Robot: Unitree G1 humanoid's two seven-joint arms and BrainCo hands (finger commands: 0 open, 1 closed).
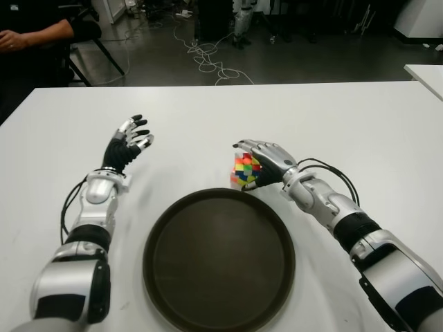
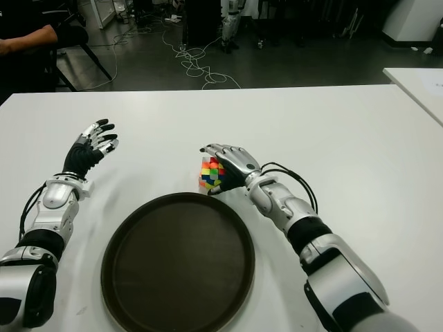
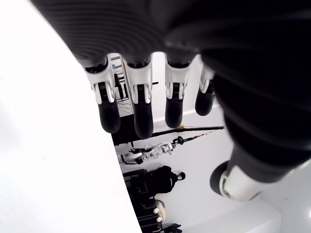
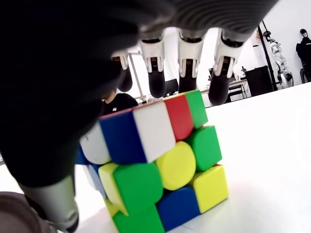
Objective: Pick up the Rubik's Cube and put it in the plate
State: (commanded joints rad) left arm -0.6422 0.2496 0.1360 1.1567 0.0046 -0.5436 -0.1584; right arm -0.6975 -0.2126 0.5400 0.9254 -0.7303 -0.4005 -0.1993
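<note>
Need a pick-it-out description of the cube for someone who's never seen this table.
Start at the white table and find the big round dark plate near the robot. Just past the plate's far rim, on the right side, sits the Rubik's Cube, with the right robot hand wrapped over it. It is the only multicoloured item there; the left robot hand is open and empty.

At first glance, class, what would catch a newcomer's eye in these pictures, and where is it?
The brightly coloured Rubik's Cube stands out first, sitting on the white table just beyond the far rim of the plate. The right hand arches over it, fingers spread above its top and not closed on it. The large dark round plate lies empty near the robot, and the left hand shows open to its left.
</note>
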